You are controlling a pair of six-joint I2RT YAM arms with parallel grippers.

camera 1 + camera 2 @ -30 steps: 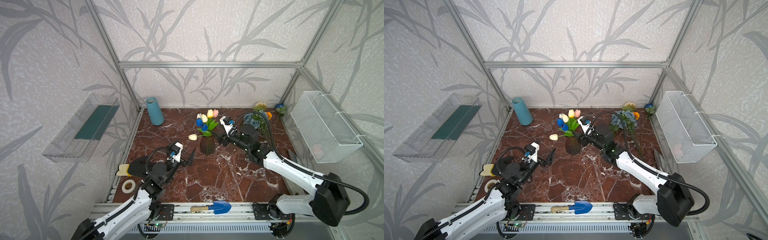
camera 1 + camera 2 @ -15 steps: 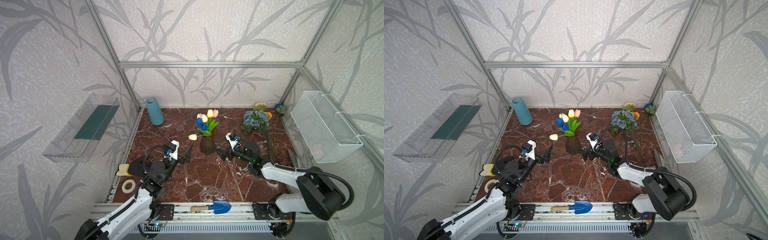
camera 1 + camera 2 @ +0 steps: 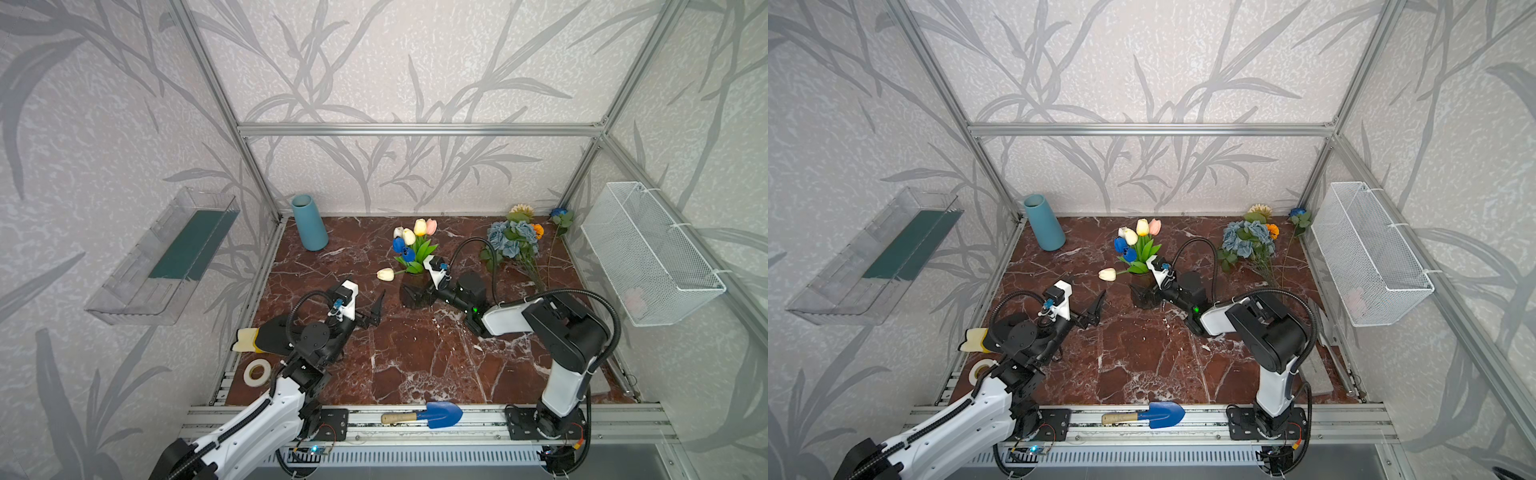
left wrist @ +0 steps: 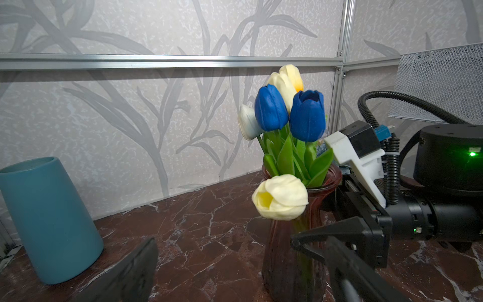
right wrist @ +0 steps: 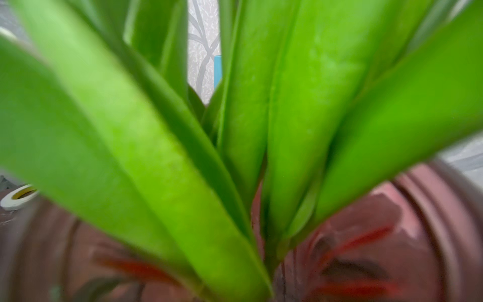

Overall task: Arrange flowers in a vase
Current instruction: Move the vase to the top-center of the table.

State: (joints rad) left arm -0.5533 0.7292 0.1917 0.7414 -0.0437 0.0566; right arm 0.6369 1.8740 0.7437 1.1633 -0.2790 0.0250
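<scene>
r gripper (image 3: pixel 411 297) dropped to vase (image 3: pixel 412 281) on red marble top (image 3: pixel 415 365).

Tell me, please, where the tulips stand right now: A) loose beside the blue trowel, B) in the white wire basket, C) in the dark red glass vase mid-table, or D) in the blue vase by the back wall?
C: the tulips rise from the dark red glass vase, while the blue vase stands apart with no stems showing.
</scene>
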